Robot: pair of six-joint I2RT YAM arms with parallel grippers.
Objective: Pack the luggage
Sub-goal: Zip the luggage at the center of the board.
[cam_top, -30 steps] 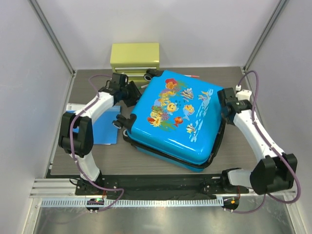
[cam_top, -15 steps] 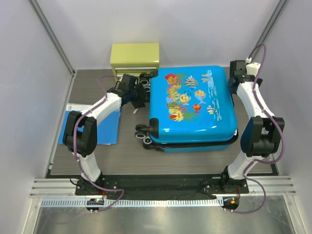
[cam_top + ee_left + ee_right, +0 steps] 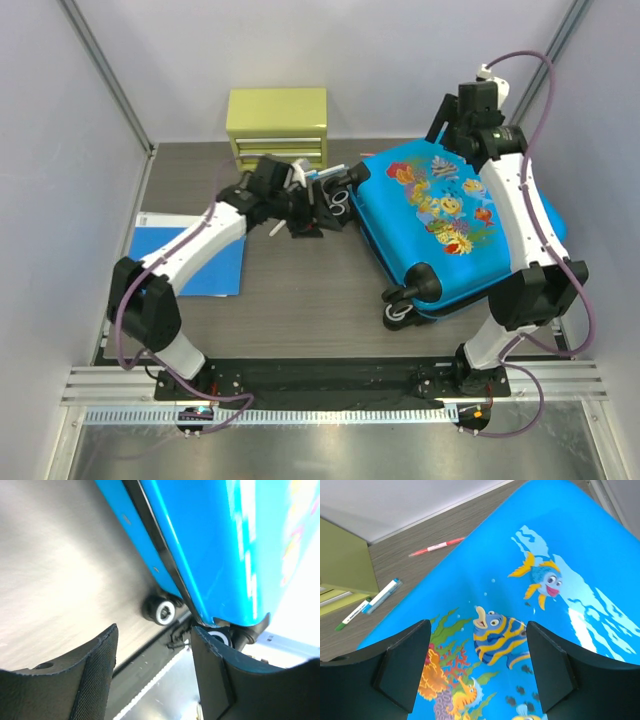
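The suitcase [image 3: 425, 255] has a smooth, glossy hard-plastic shell and lies on a matt wood-grain table [image 3: 300, 290]. At 11 o'clock the drawer box [image 3: 278, 125] looks smooth and matt. The left gripper [image 3: 154, 630] has matt black fingers [image 3: 97, 675] with finely textured faces.

We note a dark wood-grain table [image 3: 290, 300]. Directly on it: a closed suitcase [image 3: 420, 240] at right, printed side up; a yellow-green drawer box [image 3: 277, 120] at the far edge; a blue folder [image 3: 215, 275] at left, white paper [image 3: 155, 218] at its far edge. Between box and suitcase lie a red pen [image 3: 437, 546], a blue-capped marker [image 3: 381, 595] and a green pen [image 3: 352, 614].
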